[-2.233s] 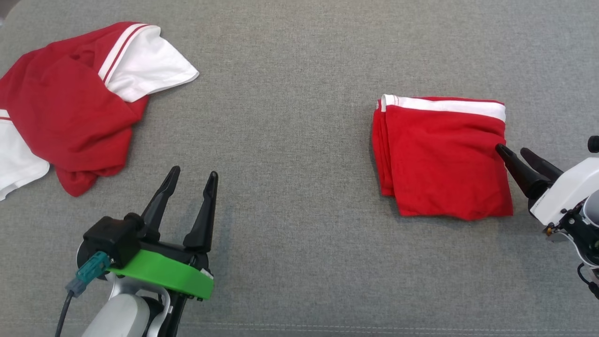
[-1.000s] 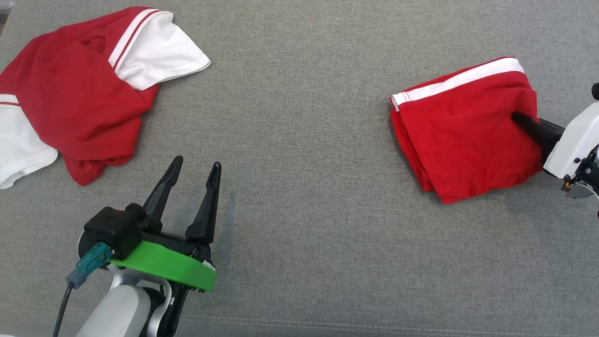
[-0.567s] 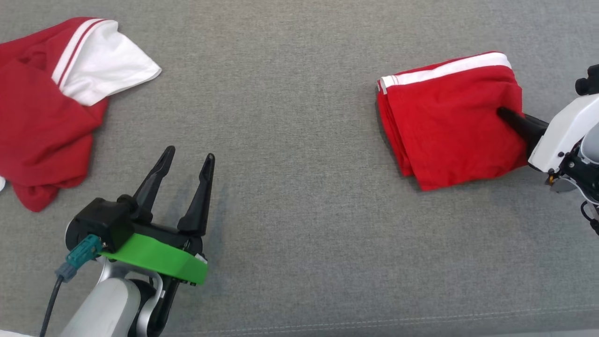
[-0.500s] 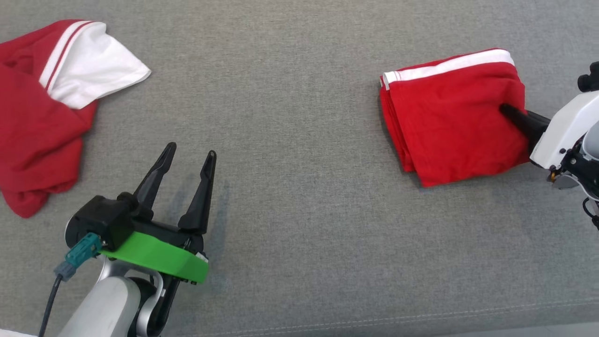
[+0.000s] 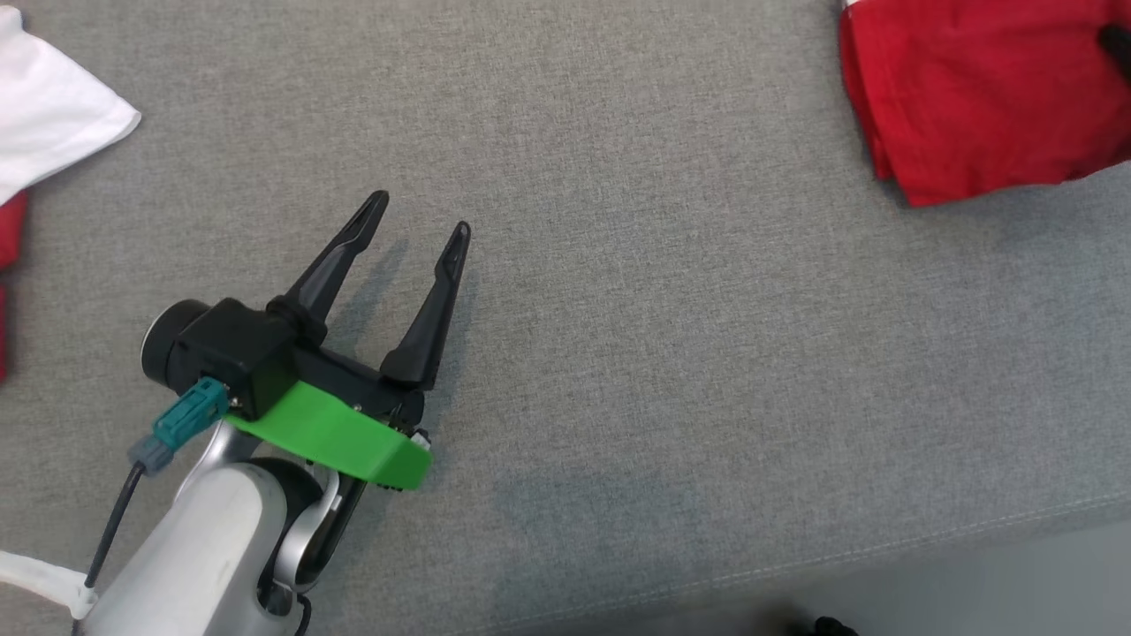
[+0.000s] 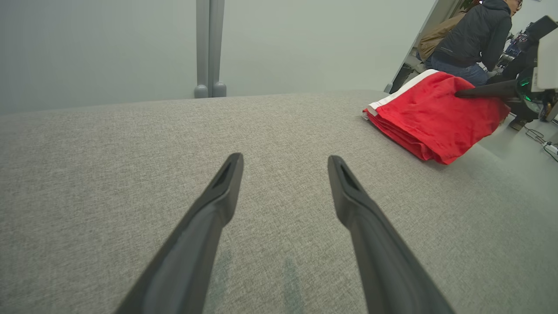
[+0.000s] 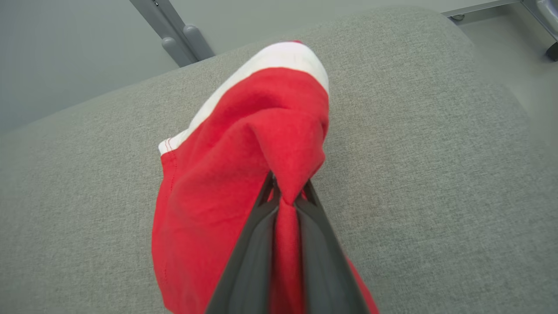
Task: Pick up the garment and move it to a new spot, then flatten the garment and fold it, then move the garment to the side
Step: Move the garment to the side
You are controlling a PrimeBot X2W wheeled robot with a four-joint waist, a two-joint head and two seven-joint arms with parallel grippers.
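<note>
Right pincer (image 7: 285,192) gripped folded red garment (image 7: 209,174); move-aside step, likely. Next needed: set-down, release. Left pincer (image 5: 420,212) stood wide, empty.

Bright, soft, even light; no glare. In the head view the left gripper (image 5: 421,212) throws a faint, blurred shadow on the grey fabric cushion (image 5: 618,309) beside its fingers, and a wider dim patch lies near the cushion's near edge. The folded red garment (image 5: 972,97) looks saturated. Close to the lens, the right gripper (image 7: 288,187) blurs at its base. The left wrist view curves the cushion's far edge.
</note>
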